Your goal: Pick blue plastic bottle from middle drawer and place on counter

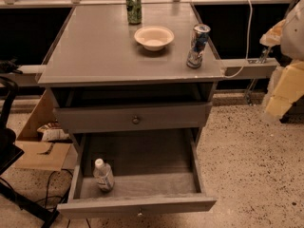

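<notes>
- camera view, progress: the drawer (142, 186) is pulled fully out, so the bottle (103, 175) can be reached from above. nothing else of the task looks done yet. the bottle is not grasped, not lifted and not on the bench (95, 51).
- camera view, what is left: by my reading, all of the handling is left. that means reaching down into the drawer, closing on the bottle, lifting it clear of the walls and setting it on the bench.
- camera view, gripper: the gripper (284, 87) shows as a pale, yellowish shape at the right edge, beside the bench and well apart from the drawer. i cannot tell how far open it is. it has no hold on the bottle.
- camera view, the drawer: it holds only the bottle. the bottle stands cap up in the front-left part, near the left wall and just behind the front panel. the rest of the grey floor is bare.
- camera view, upper drawer (136, 119): it sits above the open one, partly open, and its contents are hidden.
- camera view, the bench: it carries a green can (134, 7) at the back, a white bowl (154, 37) near the middle and a silver can (197, 45) by the right edge. the bowl looks empty. the front-left part has room for the bottle.
</notes>
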You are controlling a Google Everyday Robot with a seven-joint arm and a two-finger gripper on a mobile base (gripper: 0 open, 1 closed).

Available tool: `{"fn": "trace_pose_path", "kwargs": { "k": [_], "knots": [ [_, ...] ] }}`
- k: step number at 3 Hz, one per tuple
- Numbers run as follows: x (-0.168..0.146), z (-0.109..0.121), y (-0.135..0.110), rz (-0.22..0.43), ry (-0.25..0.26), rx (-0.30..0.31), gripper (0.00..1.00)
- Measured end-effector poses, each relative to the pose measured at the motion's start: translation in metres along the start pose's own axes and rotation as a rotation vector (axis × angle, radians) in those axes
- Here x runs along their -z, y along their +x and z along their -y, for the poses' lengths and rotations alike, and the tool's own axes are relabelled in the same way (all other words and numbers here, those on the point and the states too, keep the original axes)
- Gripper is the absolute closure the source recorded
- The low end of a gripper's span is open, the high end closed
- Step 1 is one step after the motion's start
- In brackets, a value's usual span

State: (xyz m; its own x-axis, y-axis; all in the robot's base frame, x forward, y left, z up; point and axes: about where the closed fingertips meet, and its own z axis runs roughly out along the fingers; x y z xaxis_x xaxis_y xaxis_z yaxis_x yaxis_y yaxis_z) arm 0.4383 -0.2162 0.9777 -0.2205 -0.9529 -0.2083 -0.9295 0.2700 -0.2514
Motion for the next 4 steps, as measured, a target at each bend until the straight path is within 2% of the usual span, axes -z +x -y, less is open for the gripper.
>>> {"fn": "trace_pose_path", "kwargs": {
  "k": [1,2,4],
  "knots": [
    [0.0,0.0,0.0,0.0,0.0,0.0,0.0],
    [-0.015,-0.004,0.004,0.065,0.002,-0.008,0.0],
    [-0.083,-0.03,0.027,0.366,0.002,-0.081,0.0]
  ]
}}
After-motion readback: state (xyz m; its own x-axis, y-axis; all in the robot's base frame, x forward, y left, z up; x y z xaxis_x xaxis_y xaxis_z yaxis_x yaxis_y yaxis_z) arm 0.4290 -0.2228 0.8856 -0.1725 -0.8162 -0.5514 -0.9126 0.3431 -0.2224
